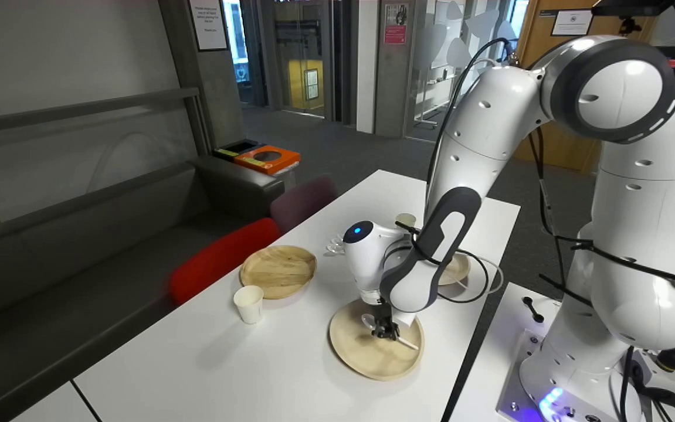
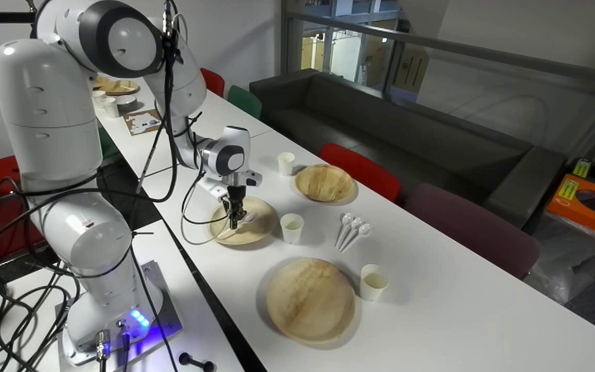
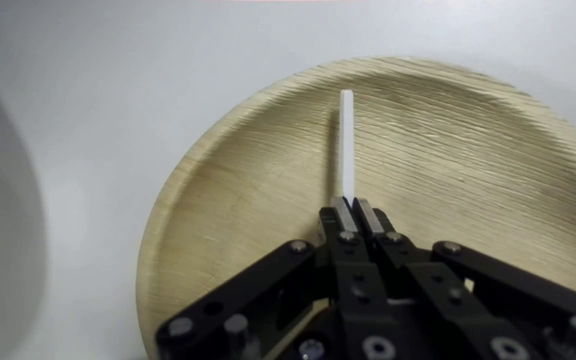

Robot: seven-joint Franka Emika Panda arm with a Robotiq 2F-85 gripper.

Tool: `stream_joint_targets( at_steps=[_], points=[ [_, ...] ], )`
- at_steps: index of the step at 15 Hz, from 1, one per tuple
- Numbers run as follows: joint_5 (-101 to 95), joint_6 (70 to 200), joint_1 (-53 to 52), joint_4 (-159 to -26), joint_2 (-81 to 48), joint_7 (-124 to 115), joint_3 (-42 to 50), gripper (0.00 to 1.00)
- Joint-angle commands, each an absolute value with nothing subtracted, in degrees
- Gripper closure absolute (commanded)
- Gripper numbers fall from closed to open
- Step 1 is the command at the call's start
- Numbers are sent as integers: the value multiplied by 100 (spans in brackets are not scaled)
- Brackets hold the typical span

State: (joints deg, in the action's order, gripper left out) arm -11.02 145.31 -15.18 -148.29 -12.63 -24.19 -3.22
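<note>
Jaws pressed nearly together pinch a white spoon [image 3: 347, 150] by its handle, holding it over a round plate [image 3: 247, 195] on a white table [image 1: 196, 387]. In both exterior views the spoon's bowl shows on one side of the gripper [image 3: 351, 202] and the handle's end on the opposite side. Whether any part of it touches the plate cannot be told.

Thin and apparently plastic, the spoon is probably very light and fairly stiff along its length, yet liable to flex or even snap under a hard squeeze or a sideways push. Its smooth surface looks slippery, and so narrow a handle would likely swivel in a two-finger hold if its end met the plate's rim. Best place to take hold seems to be mid-handle, toward the bowl, where the weight should balance; the curved bowl itself looks a poor seat for flat fingertips, and the far tip would probably let the spoon droop.

Nearby, in an exterior view, a pale cup [image 2: 292, 232] stands just beside the plate, and similar spoons [image 2: 355, 224] lie side by side farther along the table.
</note>
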Motion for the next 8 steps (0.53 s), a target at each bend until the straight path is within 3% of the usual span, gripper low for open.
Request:
stream_joint_targets(
  at_steps=[1, 8],
  points=[
    [-1207, 14106, -1498, -14591, -1192, -2295, -399, 99],
    [-1191, 13618, -1476, -14109, -1382, -2175, -503, 99]
  ],
)
